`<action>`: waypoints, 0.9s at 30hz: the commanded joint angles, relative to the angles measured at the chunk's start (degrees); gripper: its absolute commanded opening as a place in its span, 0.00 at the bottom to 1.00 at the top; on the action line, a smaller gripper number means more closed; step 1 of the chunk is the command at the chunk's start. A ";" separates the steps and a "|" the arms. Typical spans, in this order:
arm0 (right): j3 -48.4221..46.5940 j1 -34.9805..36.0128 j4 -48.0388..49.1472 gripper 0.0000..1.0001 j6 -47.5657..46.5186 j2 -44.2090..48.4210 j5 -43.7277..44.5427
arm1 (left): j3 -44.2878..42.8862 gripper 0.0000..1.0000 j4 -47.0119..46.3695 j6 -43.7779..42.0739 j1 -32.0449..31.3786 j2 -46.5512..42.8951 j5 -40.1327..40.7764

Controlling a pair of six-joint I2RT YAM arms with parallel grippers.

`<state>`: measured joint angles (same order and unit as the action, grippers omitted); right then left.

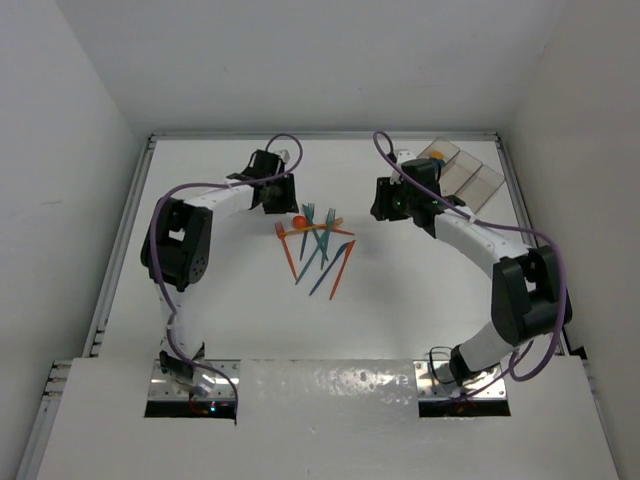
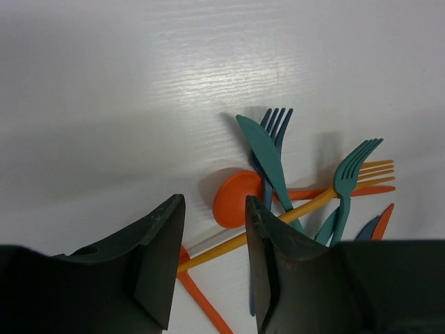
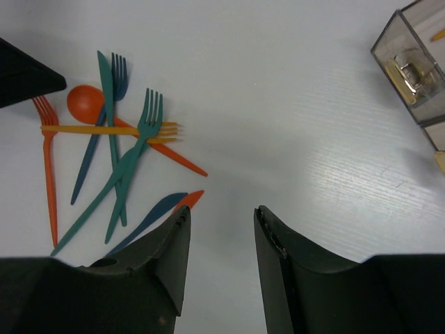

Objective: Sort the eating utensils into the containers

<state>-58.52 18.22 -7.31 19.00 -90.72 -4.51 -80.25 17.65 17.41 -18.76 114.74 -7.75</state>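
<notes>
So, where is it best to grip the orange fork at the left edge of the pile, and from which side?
I would take the orange fork on the bare middle of its handle, coming straight down and closing across it. It lies flat, and the yellow fork crosses it only near the tines.

I see a white table (image 1: 400,310) with a faint grain, boxed in by plain white walls (image 1: 60,150). Two shiny metal plates (image 1: 225,385) sit at its near edge.
</notes>
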 commanded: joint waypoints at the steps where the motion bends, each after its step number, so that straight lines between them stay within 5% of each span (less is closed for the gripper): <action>1: 0.34 0.42 3.62 0.42 0.24 2.56 -0.85 | -2.90 0.37 0.89 -3.34 -0.13 1.19 -3.41; 11: 1.74 0.42 4.76 0.42 0.68 3.00 -1.38 | -2.98 0.32 2.74 -4.40 -0.13 4.70 -5.08; 27: 2.53 0.59 4.94 0.42 1.56 3.62 -1.64 | -7.90 0.00 5.63 -5.54 -0.04 4.45 -3.17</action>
<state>-56.05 18.28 -4.71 19.99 -89.27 -5.21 -84.97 21.63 13.69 -18.76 120.44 -14.33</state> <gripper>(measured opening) 0.417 0.025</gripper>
